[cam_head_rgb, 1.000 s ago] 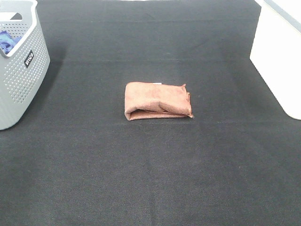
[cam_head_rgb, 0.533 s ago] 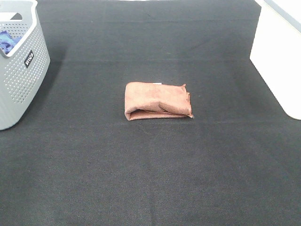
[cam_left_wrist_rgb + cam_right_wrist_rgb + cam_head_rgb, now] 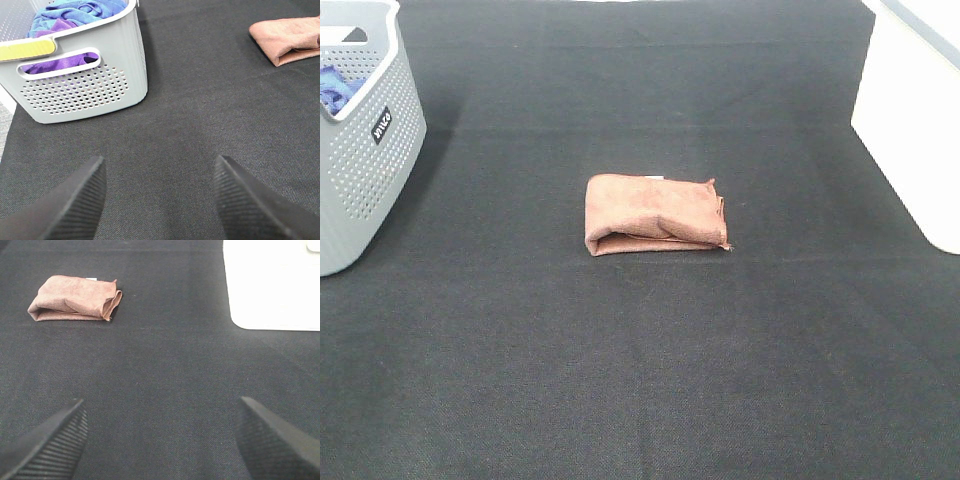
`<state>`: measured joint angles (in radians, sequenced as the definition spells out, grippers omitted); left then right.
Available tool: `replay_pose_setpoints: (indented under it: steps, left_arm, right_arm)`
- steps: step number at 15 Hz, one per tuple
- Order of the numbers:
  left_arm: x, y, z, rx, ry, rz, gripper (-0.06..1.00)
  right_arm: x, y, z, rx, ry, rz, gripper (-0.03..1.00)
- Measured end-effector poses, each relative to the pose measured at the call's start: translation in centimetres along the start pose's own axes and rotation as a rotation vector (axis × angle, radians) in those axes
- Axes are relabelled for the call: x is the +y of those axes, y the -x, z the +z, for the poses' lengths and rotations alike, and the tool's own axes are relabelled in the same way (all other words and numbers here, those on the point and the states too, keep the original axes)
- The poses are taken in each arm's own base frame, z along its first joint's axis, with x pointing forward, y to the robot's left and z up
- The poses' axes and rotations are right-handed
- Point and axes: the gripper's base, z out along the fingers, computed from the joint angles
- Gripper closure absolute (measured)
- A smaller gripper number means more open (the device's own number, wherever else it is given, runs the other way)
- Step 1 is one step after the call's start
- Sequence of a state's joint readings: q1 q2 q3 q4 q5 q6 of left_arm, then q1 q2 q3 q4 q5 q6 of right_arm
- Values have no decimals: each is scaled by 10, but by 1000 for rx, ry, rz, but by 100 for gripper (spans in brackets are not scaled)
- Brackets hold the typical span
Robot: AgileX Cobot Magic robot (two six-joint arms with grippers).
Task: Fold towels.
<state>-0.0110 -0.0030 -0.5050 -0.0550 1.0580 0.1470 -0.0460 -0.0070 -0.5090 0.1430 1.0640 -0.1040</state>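
The towel (image 3: 655, 214) lies folded into a small rectangle near the middle of the black mat (image 3: 650, 380), with nothing touching it. It is not a crisp fold: the top layer bulges, a dark gap shows along the near edge, and the loose ends at its right side splay a little, as the right wrist view shows (image 3: 75, 298). That puffiness looks like the main risk. If either arm comes back to press, shift or lift the bundle, a grip that catches only the upper layer could peel it open and undo the fold, and a sideways nudge could drag it across the mat and skew the edges. Both arms are well away from it. The left gripper (image 3: 160, 200) hovers over bare mat with its jaws part open and empty, near the grey basket (image 3: 85, 95) of blue and purple cloths (image 3: 75, 12). The right gripper (image 3: 160, 440) is open and holds nothing, with a white bin (image 3: 272, 285) off to its side. A reach into the basket for another cloth could snag the rim and tip or slide it.
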Motion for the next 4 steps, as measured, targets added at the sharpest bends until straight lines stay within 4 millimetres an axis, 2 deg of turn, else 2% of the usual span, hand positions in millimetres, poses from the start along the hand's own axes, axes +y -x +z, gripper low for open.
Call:
replay_pose_setpoints:
  steps: [4]
  left_arm:
    - [0, 0, 0, 0, 0, 0, 34]
  right_arm:
    - [0, 0, 0, 0, 0, 0, 20]
